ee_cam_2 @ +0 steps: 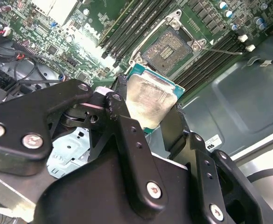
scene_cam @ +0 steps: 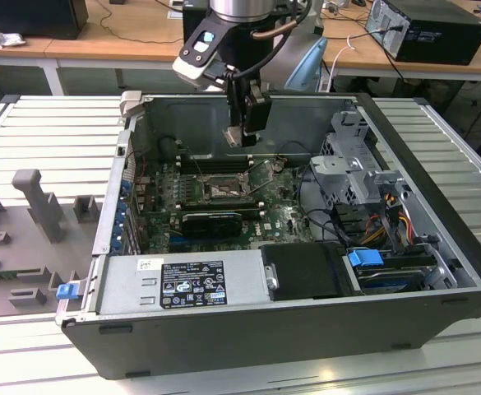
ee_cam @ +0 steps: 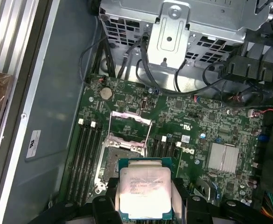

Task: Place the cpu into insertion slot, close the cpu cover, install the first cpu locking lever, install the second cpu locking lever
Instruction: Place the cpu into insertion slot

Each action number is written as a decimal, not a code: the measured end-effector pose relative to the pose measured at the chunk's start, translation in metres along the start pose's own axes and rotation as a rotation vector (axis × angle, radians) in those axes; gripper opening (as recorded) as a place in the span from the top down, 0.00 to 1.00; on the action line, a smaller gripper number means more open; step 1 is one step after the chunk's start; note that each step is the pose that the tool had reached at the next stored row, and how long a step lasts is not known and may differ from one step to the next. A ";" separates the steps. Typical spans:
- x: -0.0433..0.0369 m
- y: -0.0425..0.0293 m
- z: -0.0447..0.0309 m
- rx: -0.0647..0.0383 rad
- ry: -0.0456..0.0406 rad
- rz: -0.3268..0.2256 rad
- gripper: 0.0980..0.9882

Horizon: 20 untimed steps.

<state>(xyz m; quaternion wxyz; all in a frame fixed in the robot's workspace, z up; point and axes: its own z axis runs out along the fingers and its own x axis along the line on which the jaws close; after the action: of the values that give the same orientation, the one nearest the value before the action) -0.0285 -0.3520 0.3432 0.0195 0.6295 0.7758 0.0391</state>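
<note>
Over open computer case, gripper pinches cpu near insertion slot

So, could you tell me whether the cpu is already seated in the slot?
No, in the first wrist view the hand holds the cpu apart from the bare, open slot.

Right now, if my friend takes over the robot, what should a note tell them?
Gripper: shut on the cpu, held in the air above the motherboard inside the open computer case.
Insertion slot: empty, with its contacts showing.
Cpu cover: appears tipped up, open.
Done: the cpu is picked up and is over the board, near the slot.
Left: cpu into the slot, cover shut, and both locking levers.
</note>
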 end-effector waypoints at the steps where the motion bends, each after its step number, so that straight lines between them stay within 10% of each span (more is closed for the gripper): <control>1: 0.0000 0.0000 0.0007 0.000 -0.0002 0.000 0.52; 20: -0.0003 -0.0014 0.0164 0.000 -0.0032 0.004 0.52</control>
<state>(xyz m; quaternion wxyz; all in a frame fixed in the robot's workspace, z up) -0.0286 -0.3520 0.3267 0.0205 0.6312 0.7745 0.0379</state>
